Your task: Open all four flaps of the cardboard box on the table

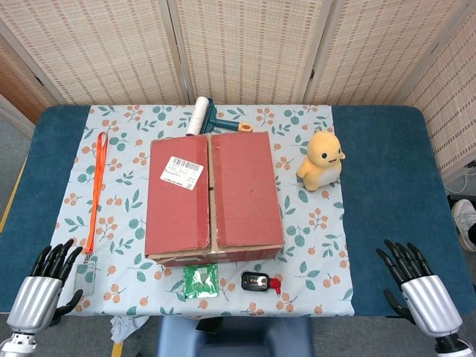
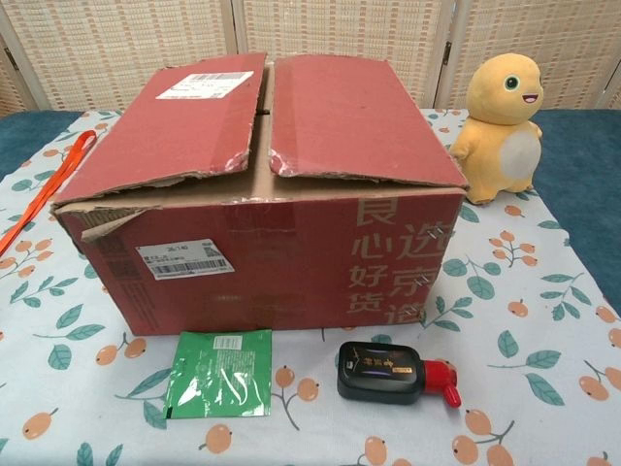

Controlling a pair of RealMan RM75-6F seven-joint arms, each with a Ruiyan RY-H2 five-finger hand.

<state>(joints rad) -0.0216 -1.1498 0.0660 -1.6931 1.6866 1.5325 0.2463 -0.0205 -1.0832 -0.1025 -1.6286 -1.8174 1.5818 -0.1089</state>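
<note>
Green packet (image 2: 219,372) and black bottle (image 2: 393,374) are lying before the closed cardboard box (image 1: 213,196) at mid-table; left hand (image 1: 46,286) and right hand (image 1: 416,283), fingers spread and empty, are waiting, best hooking the centre seam first.

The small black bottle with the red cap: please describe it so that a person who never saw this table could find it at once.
Start from the big red cardboard box in the middle of the leaf-patterned tablecloth. In front of its near side lie two small things; the small black bottle with the red cap is the one on the right, lying on its side. Its neighbour is a flat green foil packet.
</note>
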